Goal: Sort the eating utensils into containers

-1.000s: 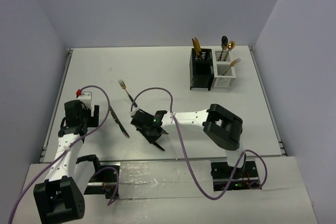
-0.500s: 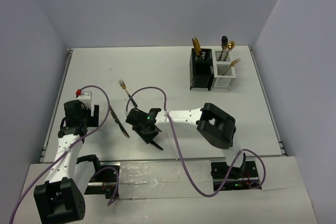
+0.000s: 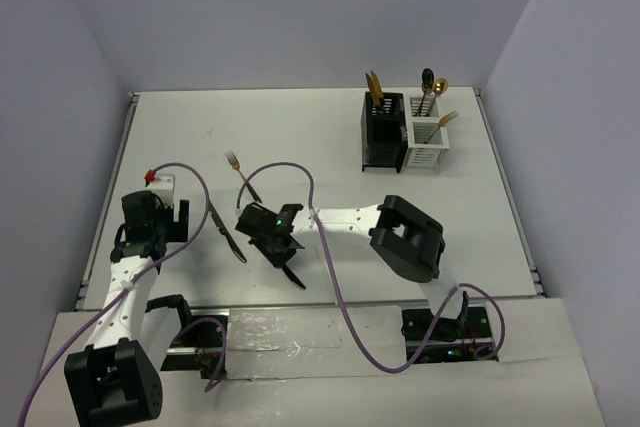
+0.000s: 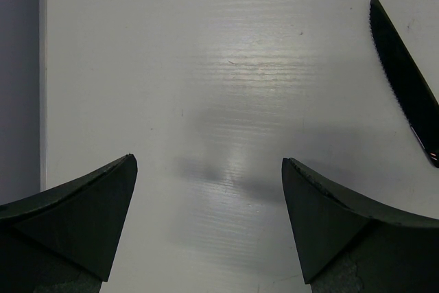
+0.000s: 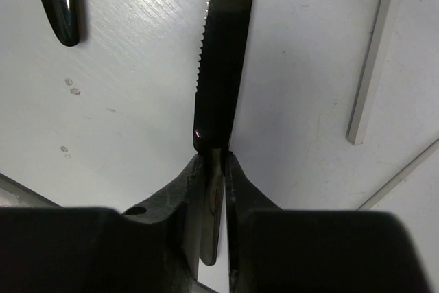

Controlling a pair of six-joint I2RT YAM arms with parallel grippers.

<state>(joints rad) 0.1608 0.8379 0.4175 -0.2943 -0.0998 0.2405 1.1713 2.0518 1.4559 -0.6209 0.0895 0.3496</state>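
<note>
Right arm: your right gripper has its fingers pressed together on the held knife, a black serrated blade that juts straight out past the fingertips.
From above: the held knife is at the front centre of the table, blade angled away from the arm bases. You cannot tell whether it touches the surface.
Left arm: your left gripper hangs over bare table at the left side, fingers spread wide with nothing between them.
Between the arms: the loose knife, all black, lies flat on the table. Its tip shows at the right edge of the left wrist view, apart from the fingers.
Behind the right gripper: the fork, gold tines and dark handle, lies flat nearby.
Far right: the black caddy and white caddy stand joined side by side, well apart from both grippers. Gold-topped utensils stand upright in each.
</note>
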